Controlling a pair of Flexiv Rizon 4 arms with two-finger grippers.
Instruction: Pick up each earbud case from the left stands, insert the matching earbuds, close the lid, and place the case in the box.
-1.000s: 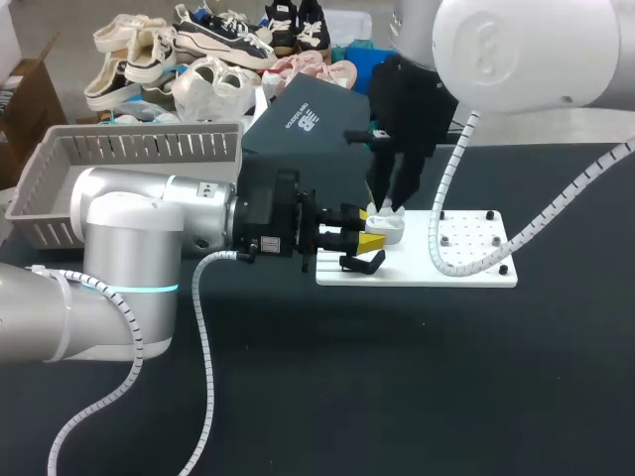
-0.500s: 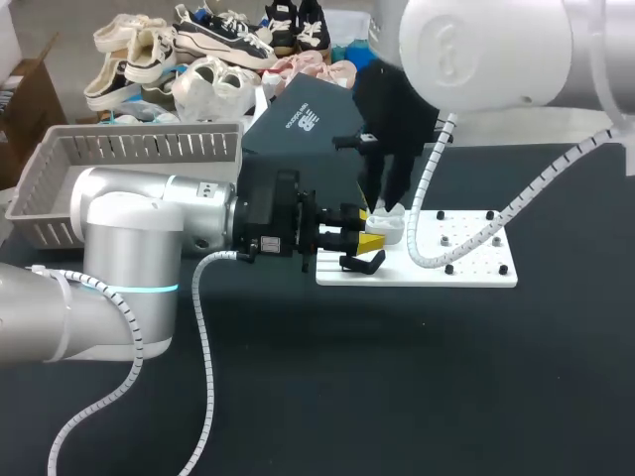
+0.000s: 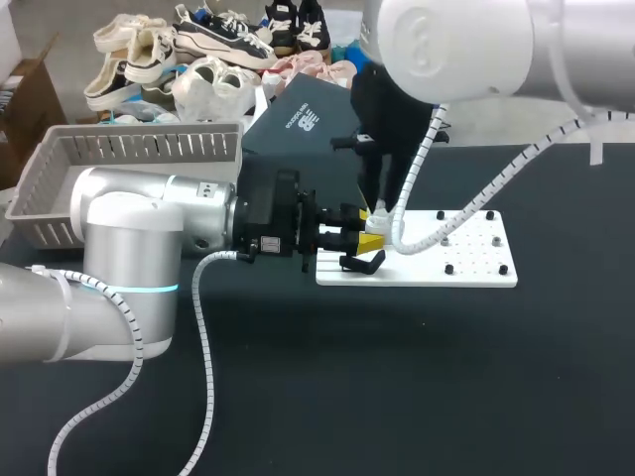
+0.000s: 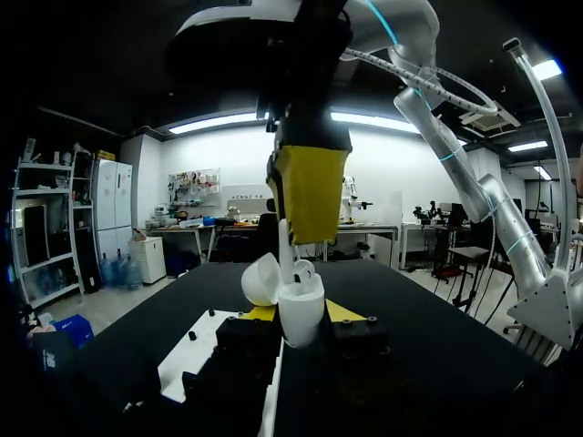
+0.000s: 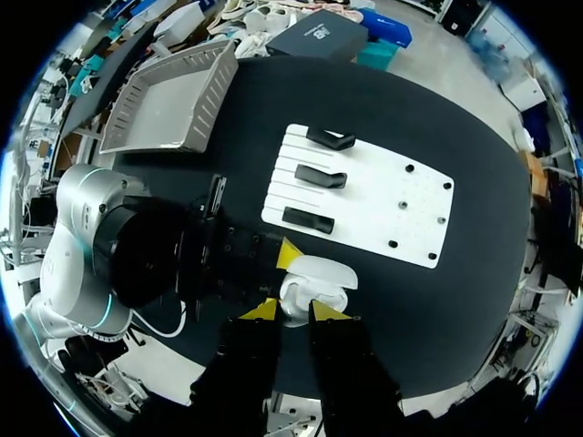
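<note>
L gripper (image 3: 363, 248) reaches in from the left w/ its fingers (image 4: 251, 330) pinching the little white case (image 4: 301, 314) from both sides, low down. Case is held up just over the near-left corner of the white board (image 5: 383, 196), not on a stand. Lid (image 4: 259, 279) is tipped open & one earbud (image 4: 303, 270) sits inside. R gripper (image 5: 293, 311) hangs right above the open case, tips almost on it; can't tell if it's pinching anything. 3 black stands (image 5: 319, 176) are on the board's left part. Grey basket (image 3: 129, 149) is at the far left of the dark surface (image 3: 397, 377).
</note>
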